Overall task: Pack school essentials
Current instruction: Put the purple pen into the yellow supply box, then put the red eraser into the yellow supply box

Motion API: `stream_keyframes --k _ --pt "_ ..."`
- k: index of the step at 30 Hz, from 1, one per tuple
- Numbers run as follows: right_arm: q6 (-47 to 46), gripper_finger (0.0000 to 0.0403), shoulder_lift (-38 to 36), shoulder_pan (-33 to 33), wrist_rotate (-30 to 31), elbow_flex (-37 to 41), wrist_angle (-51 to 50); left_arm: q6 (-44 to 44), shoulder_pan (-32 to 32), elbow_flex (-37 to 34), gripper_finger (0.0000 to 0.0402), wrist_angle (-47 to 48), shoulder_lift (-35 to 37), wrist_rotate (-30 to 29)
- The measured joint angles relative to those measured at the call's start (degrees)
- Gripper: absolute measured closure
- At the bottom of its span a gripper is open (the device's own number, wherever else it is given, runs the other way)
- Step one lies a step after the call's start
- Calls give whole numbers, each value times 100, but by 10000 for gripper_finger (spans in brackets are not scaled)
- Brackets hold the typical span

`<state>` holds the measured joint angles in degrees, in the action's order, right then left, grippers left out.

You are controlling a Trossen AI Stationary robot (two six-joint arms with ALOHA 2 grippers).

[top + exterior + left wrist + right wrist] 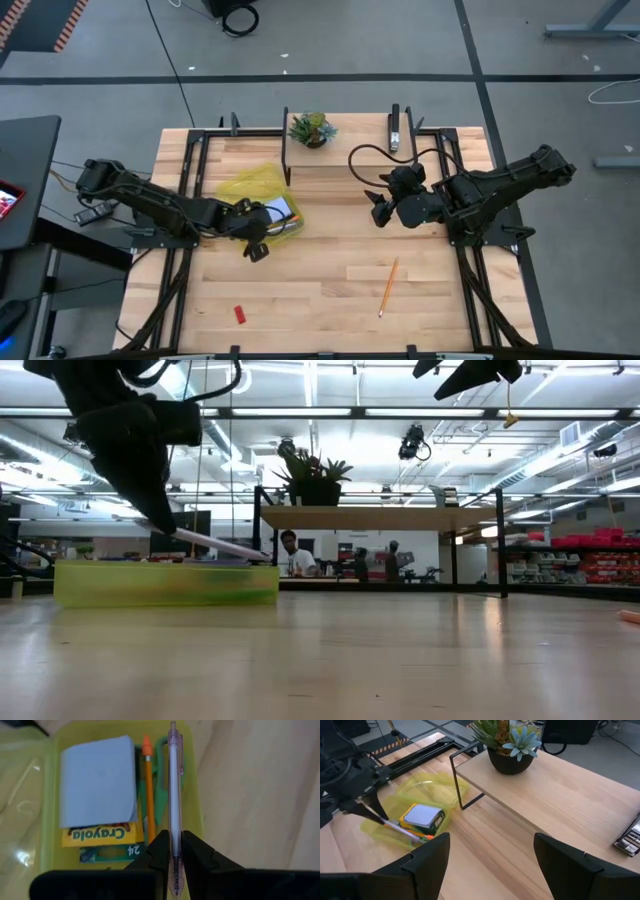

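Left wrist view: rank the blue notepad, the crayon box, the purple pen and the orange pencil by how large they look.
1. Blue notepad, clearly the biggest area.
2. Crayon box, only partly visible under the notepad.
3. Purple pen, longest, but held in the left gripper nearest the camera, so unsure.
4. Orange pencil, thinnest.

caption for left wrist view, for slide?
Left claw holds purple pen over yellow-green case with notepad, crayons, pencil.

Open tabletop (330, 290) gives you passage in front; the raised shelf (350, 150) with its potted plant (312, 129) blocks the back.
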<state>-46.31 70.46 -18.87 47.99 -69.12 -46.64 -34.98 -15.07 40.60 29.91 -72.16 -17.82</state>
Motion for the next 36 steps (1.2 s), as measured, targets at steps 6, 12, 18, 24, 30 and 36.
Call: stream_keyframes --k 6,12,18,24,30,36 --pt "0 110 0 1 0 0 14 -684 -159 -156 367 3 -4 -253" --pt "-4 110 0 0 0 0 14 -834 -301 -173 359 90 -6 -358" --pt "-9 110 0 2 0 0 14 -836 -305 -173 353 127 -7 -405" --pt "-11 110 0 1 0 0 14 -837 -319 -173 312 125 -7 -433" --pt "-13 110 0 2 0 0 14 -869 -319 -173 276 120 -7 -460" --pt "-16 110 0 0 -25 0 14 -951 -349 -173 253 76 71 -463"
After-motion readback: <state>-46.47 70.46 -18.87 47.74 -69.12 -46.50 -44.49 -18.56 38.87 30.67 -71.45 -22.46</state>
